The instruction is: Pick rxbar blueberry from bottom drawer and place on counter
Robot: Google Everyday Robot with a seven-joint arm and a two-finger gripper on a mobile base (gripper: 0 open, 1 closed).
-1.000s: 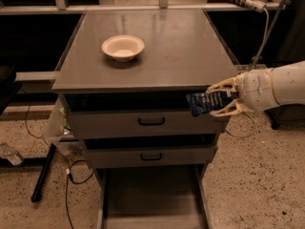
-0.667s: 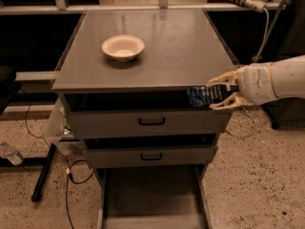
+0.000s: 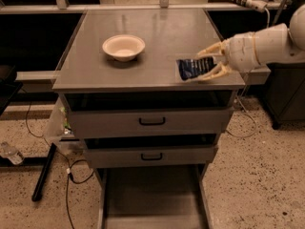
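My gripper (image 3: 206,65) reaches in from the right on a white arm and is shut on the rxbar blueberry (image 3: 192,68), a dark navy-blue wrapped bar. It holds the bar just above the front right part of the counter (image 3: 157,37). Whether the bar touches the counter I cannot tell. The bottom drawer (image 3: 151,194) stands pulled out below, and its grey floor shows bare.
A pale bowl (image 3: 123,47) sits on the counter's left middle. The two upper drawers with black handles (image 3: 152,121) are partly open. A water bottle (image 3: 10,152) and cables lie on the speckled floor at left. A dark cabinet stands at right.
My gripper has risen with the bar from in front of the top drawer to above the counter's front right edge.
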